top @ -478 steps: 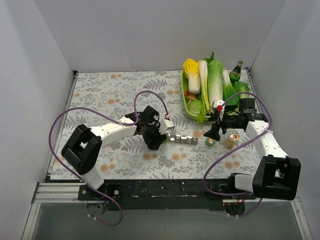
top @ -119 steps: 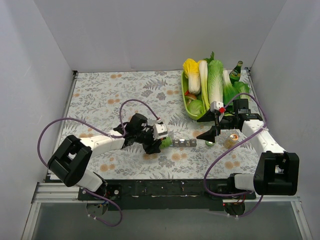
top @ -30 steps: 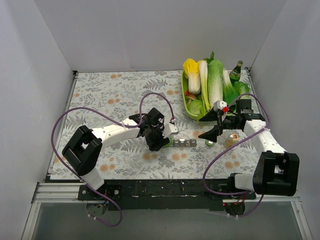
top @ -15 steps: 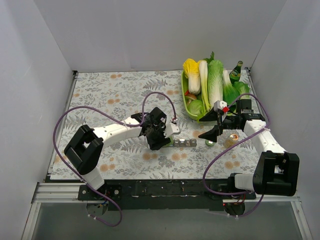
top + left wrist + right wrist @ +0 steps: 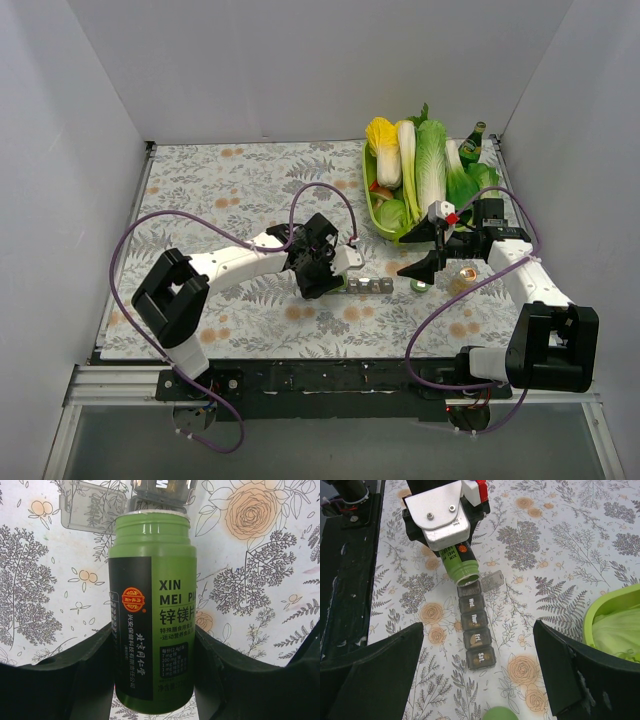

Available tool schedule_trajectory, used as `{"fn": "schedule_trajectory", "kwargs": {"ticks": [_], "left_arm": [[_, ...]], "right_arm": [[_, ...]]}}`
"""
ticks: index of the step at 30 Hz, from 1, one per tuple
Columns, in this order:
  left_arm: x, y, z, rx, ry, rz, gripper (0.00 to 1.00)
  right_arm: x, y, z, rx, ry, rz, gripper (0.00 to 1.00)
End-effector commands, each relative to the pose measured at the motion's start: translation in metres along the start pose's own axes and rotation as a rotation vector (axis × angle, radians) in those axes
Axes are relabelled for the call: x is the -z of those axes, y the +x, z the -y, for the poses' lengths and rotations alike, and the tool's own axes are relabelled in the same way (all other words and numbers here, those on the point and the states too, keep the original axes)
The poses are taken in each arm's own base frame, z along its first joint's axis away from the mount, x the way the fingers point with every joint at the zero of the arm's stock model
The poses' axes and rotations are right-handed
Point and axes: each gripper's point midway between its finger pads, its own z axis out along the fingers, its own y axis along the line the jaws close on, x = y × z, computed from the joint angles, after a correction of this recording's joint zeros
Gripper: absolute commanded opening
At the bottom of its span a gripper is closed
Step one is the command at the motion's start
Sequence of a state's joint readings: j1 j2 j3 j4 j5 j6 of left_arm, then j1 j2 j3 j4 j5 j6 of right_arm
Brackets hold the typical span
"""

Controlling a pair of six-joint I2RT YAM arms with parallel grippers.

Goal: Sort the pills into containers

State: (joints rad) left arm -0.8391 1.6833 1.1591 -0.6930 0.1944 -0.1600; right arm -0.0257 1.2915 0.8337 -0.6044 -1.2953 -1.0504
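Observation:
My left gripper [image 5: 322, 272] is shut on a green pill bottle [image 5: 152, 610] with no cap on it. The bottle is tipped, with its open mouth over the left end of the containers [image 5: 370, 286], a silver-grey strip of day-labelled compartments. In the right wrist view the bottle [image 5: 460, 562] meets the strip [image 5: 476, 630] at the end compartment, whose lid [image 5: 491, 581] stands open. The other lids are shut. My right gripper [image 5: 425, 265] is open and empty above the strip's right end. No loose pills show.
A green cap [image 5: 420, 286] lies just right of the strip. A small jar [image 5: 463, 277] stands further right. A green tray [image 5: 372, 205] of cabbages and a green glass bottle [image 5: 472, 143] stand at the back right.
My left gripper has turned slightly with the bottle, keeping its mouth over the strip's left end. The right arm has moved slightly.

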Motion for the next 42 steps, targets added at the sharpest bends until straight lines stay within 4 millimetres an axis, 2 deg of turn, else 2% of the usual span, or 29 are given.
{"fn": "schedule_trajectory", "kwargs": {"ticks": [1, 34, 42], "left_arm": [[0.0059, -0.0131, -0.0059, -0.029, -0.024, 0.015, 0.00], [0.0118, -0.0181, -0.0077, -0.068, -0.073, -0.033, 0.00], [0.0127, -0.0135, -0.0069, -0.070, -0.078, -0.048, 0.00]], "right_arm": [[0.0004, -0.0059, -0.0041, -0.004, -0.014, 0.028, 0.98], [0.0019, -0.0063, -0.0033, -0.005, -0.008, 0.033, 0.98], [0.0018, -0.0061, -0.0037, -0.007, -0.009, 0.034, 0.98]]}}
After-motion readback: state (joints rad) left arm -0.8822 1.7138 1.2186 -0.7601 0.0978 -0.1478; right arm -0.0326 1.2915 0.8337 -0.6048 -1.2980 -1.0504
